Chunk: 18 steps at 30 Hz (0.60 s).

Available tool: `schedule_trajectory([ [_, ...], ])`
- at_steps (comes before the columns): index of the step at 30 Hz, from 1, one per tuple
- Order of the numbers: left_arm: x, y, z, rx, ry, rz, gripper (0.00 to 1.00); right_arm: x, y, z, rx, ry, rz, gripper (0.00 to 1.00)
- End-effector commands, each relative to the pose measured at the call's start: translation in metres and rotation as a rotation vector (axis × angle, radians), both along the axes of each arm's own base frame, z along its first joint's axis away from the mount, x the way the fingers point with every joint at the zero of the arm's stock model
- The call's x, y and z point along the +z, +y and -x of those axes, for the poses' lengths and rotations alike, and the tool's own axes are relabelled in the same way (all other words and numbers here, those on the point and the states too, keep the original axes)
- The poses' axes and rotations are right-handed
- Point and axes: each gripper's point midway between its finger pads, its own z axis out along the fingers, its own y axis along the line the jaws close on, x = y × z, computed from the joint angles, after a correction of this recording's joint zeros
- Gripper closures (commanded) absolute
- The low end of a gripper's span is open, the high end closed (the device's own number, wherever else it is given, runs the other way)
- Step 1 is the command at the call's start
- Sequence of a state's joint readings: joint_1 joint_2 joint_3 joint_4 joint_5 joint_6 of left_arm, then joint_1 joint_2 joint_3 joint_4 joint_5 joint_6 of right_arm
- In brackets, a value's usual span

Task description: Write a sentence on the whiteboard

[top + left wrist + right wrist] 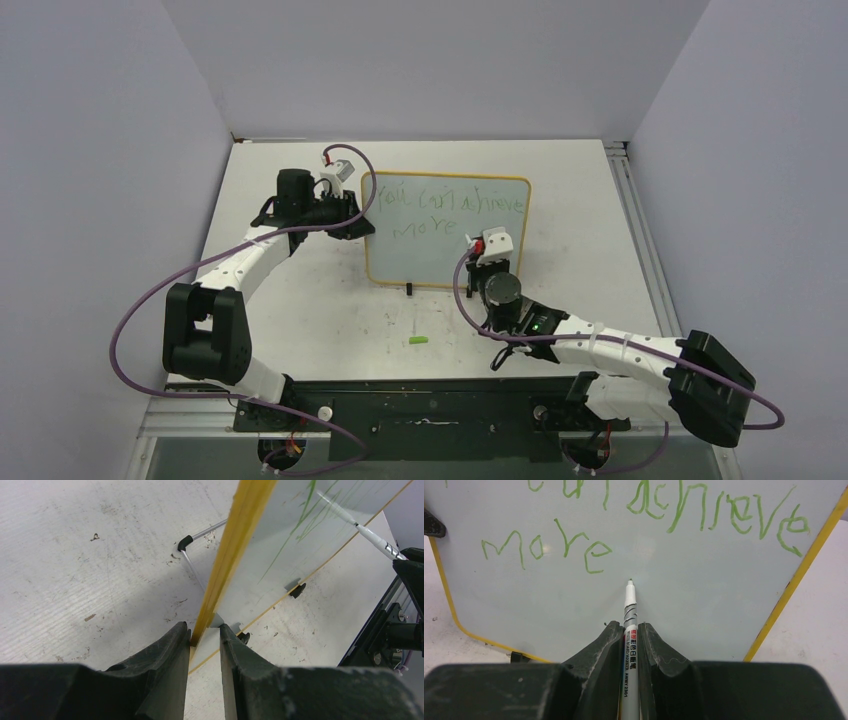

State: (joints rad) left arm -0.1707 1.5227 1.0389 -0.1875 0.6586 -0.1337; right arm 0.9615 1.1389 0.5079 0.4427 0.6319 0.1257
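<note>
The whiteboard (450, 240) stands near the table's middle, yellow-framed, on black clip feet (408, 289). The sentence (450, 203) is in green, "You can achieve" above "more". My left gripper (360, 212) is shut on the board's left edge; in the left wrist view the yellow frame (235, 545) runs between its jaws (205, 629). My right gripper (629, 626) is shut on a white marker pen (630, 605). Its tip points at the board (704, 590) just right of and below "more" (544, 547). Whether the tip touches the board, I cannot tell.
A small green cap (418, 341) lies on the table in front of the board. The black base rail (430, 410) runs along the near edge. A metal track (635, 220) lines the table's right side. Walls close in on three sides.
</note>
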Motion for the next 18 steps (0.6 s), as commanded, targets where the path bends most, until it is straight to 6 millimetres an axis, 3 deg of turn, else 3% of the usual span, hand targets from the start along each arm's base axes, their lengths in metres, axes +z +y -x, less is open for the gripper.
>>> schedule_trajectory([
  [1, 0.026, -0.006, -0.007, -0.015, -0.078, 0.013, 0.75, 0.004, -0.001, -0.005, -0.016, -0.011, -0.044, 0.95],
  [7, 0.026, -0.005, -0.008, -0.014, -0.08, 0.013, 0.75, 0.017, 0.002, 0.001, 0.035, -0.032, -0.075, 0.95],
  [14, 0.027, -0.006, -0.008, -0.013, -0.08, 0.013, 0.74, 0.061, 0.007, 0.023, 0.136, -0.1, -0.144, 0.95],
  [18, 0.028, -0.005, -0.007, -0.012, -0.081, 0.015, 0.61, 0.077, -0.002, 0.027, 0.124, -0.119, -0.164, 0.95],
])
